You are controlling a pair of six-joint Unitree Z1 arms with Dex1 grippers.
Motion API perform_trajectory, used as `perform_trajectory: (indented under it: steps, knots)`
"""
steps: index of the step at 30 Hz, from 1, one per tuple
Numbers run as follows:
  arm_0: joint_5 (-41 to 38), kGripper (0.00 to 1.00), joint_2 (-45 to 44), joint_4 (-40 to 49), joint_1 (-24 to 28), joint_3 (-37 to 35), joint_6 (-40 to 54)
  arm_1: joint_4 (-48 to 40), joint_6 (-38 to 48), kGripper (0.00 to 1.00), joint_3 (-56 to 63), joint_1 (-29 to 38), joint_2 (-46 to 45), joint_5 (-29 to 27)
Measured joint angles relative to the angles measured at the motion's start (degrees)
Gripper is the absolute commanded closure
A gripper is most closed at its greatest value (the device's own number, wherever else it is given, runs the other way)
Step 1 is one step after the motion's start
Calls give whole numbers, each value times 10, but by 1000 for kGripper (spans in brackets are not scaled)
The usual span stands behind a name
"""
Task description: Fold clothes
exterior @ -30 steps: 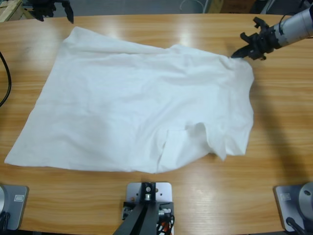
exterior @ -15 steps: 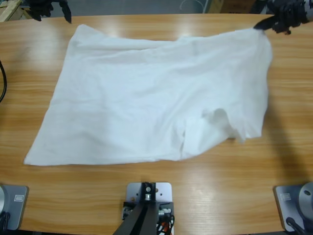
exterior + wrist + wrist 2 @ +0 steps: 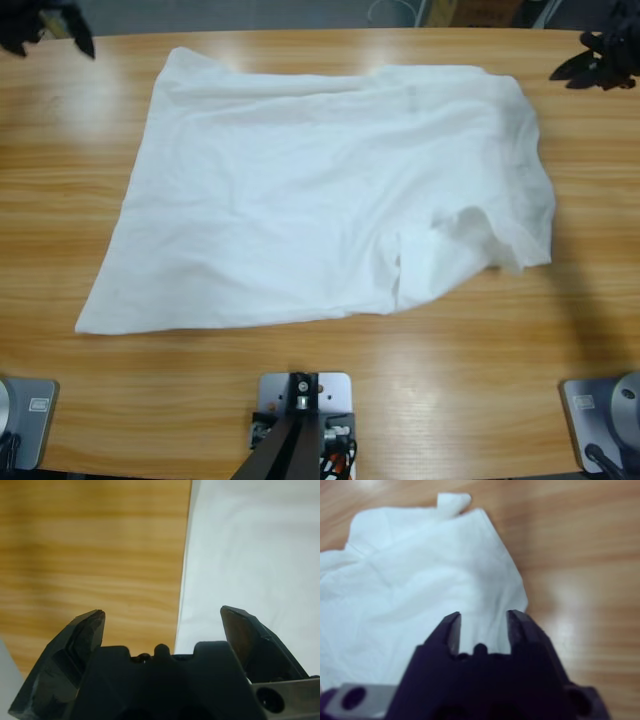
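Left wrist view showed the left gripper [image 3: 162, 617] with its two black jaws spread wide and nothing between them; it hung over the straight edge of the white T-shirt [image 3: 255, 555], with bare wooden table [image 3: 90, 545] under one jaw and cloth under the other. In the high view this gripper [image 3: 48, 28] sat off the shirt's far left corner, clear of the cloth.

The right gripper [image 3: 483, 620] had its jaws parted by a narrow gap, also holding nothing. It pointed down at a rumpled corner of the T-shirt [image 3: 420, 580], and a small flap of the hem stuck up at the shirt's far edge in that view. In the high view it [image 3: 598, 68] stood just off the shirt's far right corner, apart from the fabric.

The T-shirt [image 3: 320, 190] lay spread flat across the middle of the table [image 3: 320, 400], its far edge close to the table's far side. Near the shirt's lower right part a fold of cloth was bunched and turned over on itself, and wood showed all round the shirt
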Motion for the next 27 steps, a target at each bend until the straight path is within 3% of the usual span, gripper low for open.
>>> perform_trajectory:
  steps: [4, 10, 15, 27]
  knots:
    - [-8, 102, -61, -34, -19, 110, 0, 14, 6, 36, 48, 36, -62, -26]
    - [-8, 104, -138, -70, -84, 236, -19, 74, 29, 36, 84, 184, -138, -49]
    - [-9, 105, -183, -78, -124, 291, -51, 110, 54, 36, 138, 245, -176, -67]
    - [-9, 105, -260, -85, -153, 373, -74, 139, 158, 36, 180, 407, -233, -95]
